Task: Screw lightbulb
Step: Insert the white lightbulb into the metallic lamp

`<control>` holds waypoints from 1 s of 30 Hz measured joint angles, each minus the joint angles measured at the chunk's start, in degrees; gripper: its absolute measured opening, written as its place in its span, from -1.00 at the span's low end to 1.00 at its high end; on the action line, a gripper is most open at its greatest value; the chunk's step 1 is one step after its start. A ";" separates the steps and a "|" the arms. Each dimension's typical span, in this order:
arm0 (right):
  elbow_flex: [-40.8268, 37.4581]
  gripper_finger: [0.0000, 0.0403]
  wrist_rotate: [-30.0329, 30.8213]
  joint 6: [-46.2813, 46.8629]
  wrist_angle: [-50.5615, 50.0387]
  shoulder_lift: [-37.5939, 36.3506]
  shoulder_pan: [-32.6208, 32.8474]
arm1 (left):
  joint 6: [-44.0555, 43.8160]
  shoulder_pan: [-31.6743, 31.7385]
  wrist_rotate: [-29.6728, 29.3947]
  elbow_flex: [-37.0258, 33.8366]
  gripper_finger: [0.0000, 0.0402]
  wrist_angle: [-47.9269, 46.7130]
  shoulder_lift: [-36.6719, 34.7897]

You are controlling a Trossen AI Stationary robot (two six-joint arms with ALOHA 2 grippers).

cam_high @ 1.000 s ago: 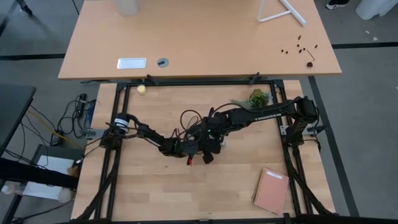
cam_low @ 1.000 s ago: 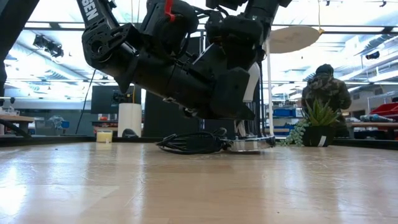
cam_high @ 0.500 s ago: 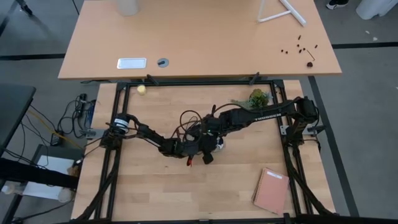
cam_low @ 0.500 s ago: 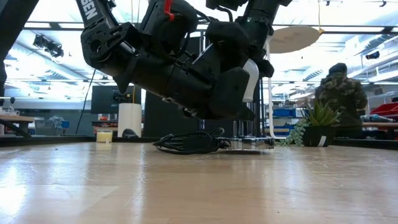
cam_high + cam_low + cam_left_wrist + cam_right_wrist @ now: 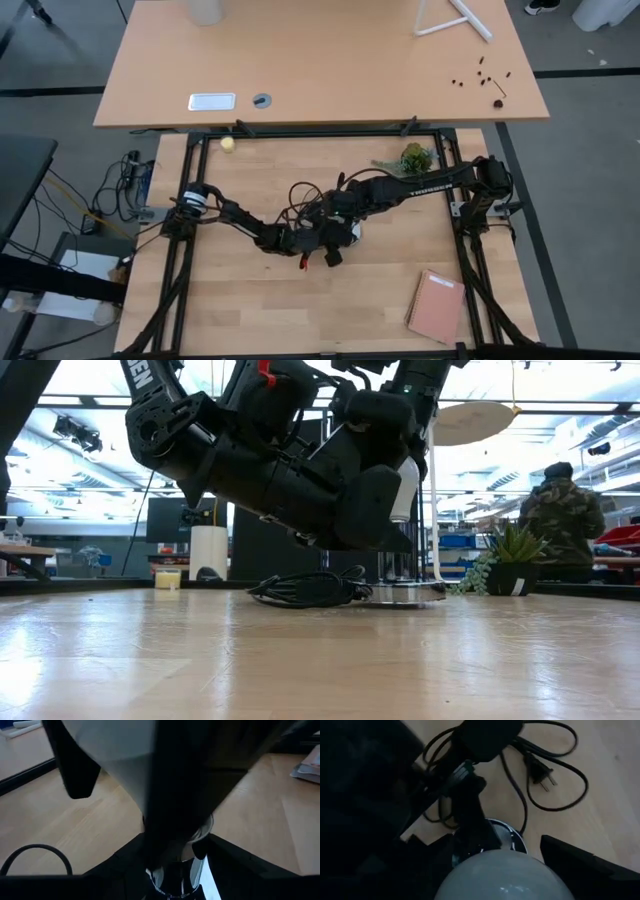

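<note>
The white lightbulb (image 5: 403, 488) is upright above the round silver socket disc (image 5: 405, 592), which rests flat on the table at its middle. My right gripper (image 5: 510, 870) comes from above and is opening around the bulb (image 5: 490, 880). My left gripper (image 5: 175, 862) reaches in low from the table's left and is shut on the socket's shiny stem (image 5: 180, 867). In the high view both grippers (image 5: 340, 232) crowd together there. The bulb's screw base is hidden behind my left arm. My left gripper pinches the socket's shiny upright stem (image 5: 192, 865) between its two fingers, coming in low and slanting from the table's left. The socket disc stays flat on the table. My right gripper is opening its two fingers around the bulb's round glass (image 5: 470, 875), from above, pointing down. The bulb stands upright, narrow end down, over the socket (image 5: 512, 834).
The socket's black cord (image 5: 540, 775) lies coiled on the table beside the disc, on its left in the low view (image 5: 305, 590). A small yellowish ball (image 5: 228, 143) lies at the far left, a potted plant (image 5: 414, 157) at the far right, a notebook (image 5: 437, 306) near right. A person (image 5: 560, 510) is in the room behind.
My right gripper has opened wider over the socket around the bulb, which stays upright. The person behind the table has walked toward the right.
</note>
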 joint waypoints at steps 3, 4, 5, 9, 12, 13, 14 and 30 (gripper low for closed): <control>-0.01 0.73 -0.10 -1.31 -0.10 0.00 -0.03 | -0.01 -0.04 -0.11 0.00 -0.01 -0.01 0.00; -0.02 0.78 -0.10 -1.56 -0.15 0.00 -0.05 | 0.00 -0.04 -0.13 0.00 -0.01 -0.05 0.00; -0.02 0.83 -0.17 -1.74 -0.18 0.00 -0.07 | 0.00 -0.04 -0.15 -0.02 -0.01 -0.09 0.00; -0.06 0.94 -0.30 -1.63 -0.22 0.00 0.24 | -0.01 -0.06 -0.17 -0.02 -0.01 -0.78 0.01; -0.07 0.94 -0.25 -1.32 -0.06 0.00 1.03 | -0.06 -0.06 -0.28 -0.02 -0.01 -1.60 0.02; -0.07 0.93 -0.16 -1.26 0.13 0.00 1.35 | -0.09 -0.07 -0.30 -0.02 -0.01 -1.60 0.02; -0.07 0.92 0.24 -1.26 0.34 0.00 1.65 | -0.14 -0.10 -0.32 -0.02 -0.01 -1.60 0.02; 1.31 0.85 2.37 -3.18 0.63 -0.70 2.21 | -1.60 0.01 -1.72 -0.02 -0.01 -2.36 0.02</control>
